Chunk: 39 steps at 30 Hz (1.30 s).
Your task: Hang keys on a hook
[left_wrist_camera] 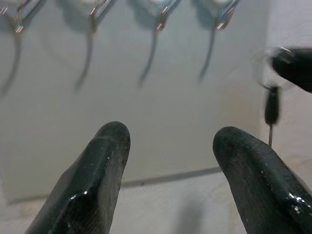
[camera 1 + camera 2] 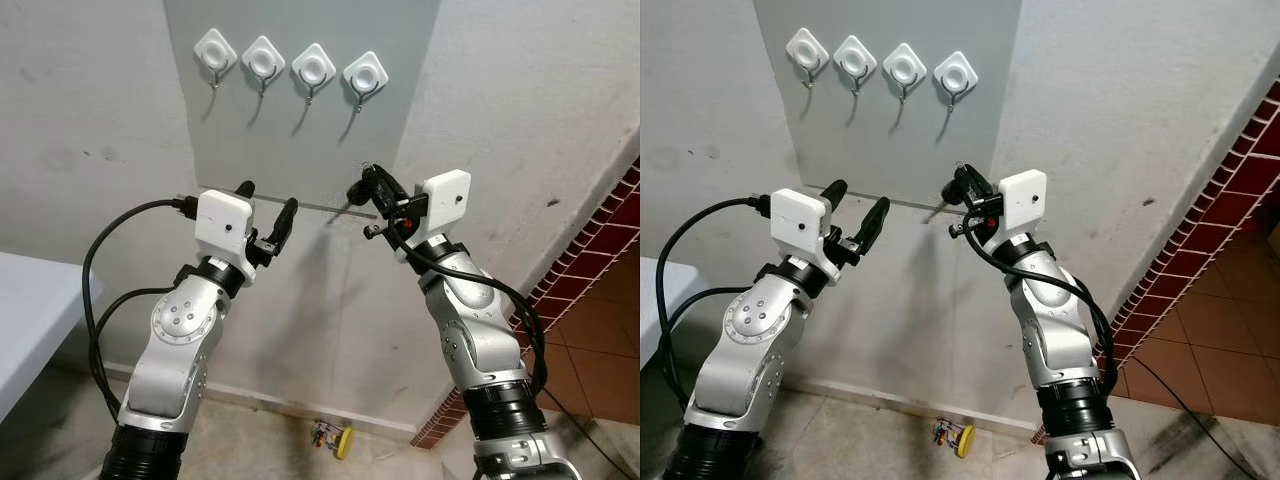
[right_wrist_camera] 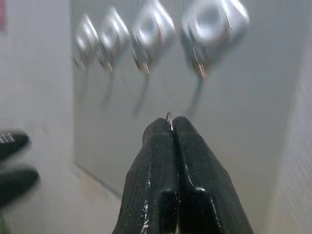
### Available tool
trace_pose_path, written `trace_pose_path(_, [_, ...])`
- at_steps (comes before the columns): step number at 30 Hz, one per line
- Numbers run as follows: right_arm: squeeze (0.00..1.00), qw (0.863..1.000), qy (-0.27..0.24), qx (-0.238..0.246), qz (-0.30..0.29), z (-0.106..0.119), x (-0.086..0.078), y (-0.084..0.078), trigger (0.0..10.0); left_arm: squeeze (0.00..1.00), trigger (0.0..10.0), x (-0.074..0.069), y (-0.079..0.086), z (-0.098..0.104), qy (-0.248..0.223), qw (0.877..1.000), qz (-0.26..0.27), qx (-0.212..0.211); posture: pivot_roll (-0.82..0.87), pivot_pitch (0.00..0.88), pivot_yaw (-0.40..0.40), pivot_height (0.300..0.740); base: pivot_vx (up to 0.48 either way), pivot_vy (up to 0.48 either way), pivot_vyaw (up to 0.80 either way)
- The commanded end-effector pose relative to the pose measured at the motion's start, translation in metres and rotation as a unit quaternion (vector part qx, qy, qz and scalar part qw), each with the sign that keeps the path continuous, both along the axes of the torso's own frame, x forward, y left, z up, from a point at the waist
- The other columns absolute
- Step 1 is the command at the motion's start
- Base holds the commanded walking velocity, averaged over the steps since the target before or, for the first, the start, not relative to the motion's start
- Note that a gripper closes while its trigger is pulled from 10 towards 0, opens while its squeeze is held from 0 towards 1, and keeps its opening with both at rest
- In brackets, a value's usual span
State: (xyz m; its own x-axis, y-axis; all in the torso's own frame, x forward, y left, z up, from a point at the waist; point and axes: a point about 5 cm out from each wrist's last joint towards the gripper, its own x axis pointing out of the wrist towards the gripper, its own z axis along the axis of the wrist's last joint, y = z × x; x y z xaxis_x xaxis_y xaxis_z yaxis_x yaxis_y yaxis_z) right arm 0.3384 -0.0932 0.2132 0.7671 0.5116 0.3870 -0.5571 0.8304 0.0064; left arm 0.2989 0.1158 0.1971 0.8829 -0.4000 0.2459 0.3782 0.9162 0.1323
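While four hooks (image 2: pixel 290 68) are hanging bare, right gripper (image 3: pixel 170 127) is pinching key ring (image 3: pixel 168 117) below rightmost hook (image 3: pixel 210 29); left gripper (image 1: pixel 170 141) is waiting spread; hanging not yet done.

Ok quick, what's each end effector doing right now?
Left end effector: open, empty, raised below the hooks.
Right end effector: closed on a key ring.

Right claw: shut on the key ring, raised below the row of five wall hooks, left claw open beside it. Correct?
Not quite: the row has four hooks, not five, as the left eye view shows. The rest holds: the right claw is shut on the key ring below them, and the left claw is open beside it.
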Motion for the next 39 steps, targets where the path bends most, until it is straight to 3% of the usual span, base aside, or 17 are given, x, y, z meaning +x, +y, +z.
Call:
trace_pose_path(1, [0.0, 1.0, -0.003, 0.024, 0.009, 0.008, 0.004, -0.001, 10.0, 0.0, 10.0, 0.0, -0.002, 0.014, -0.022, 1.0, -0.008, -0.002, -0.03, 0.0, -0.048, 0.74, 0.0, 0.0, 0.0])
trace_pose_path(5, [0.0, 0.999, -0.003, 0.032, 0.011, 0.011, 0.007, 0.0, 10.0, 0.0, 10.0, 0.0, -0.003, 0.015, -0.023, 1.0, -0.008, -0.001, -0.03, 0.0, -0.047, 0.74, 0.0, 0.0, 0.0])
trace_pose_path(10, [0.0, 0.996, -0.002, 0.084, 0.024, 0.026, 0.018, 0.002, 10.0, 0.0, 10.0, 0.0, -0.004, 0.018, -0.025, 1.0, -0.014, -0.001, -0.03, 0.0, -0.044, 0.74, 0.0, 0.0, 0.0])
trace_pose_path(34, [0.0, 0.99, 0.002, 0.136, 0.029, 0.04, 0.038, 0.006, 10.0, 0.0, 10.0, -0.002, -0.005, 0.017, -0.023, 1.0, -0.01, -0.005, -0.01, 0.0, -0.056, 0.74, 0.0, 0.0, 0.0])
trace_pose_path(39, [0.0, 0.975, 0.042, 0.215, 0.046, 0.035, 0.041, -0.001, 10.0, 0.0, 10.0, -0.002, -0.004, 0.018, -0.024, 1.0, -0.007, -0.005, -0.01, 0.0, -0.059, 0.74, 0.0, 0.0, 0.0])
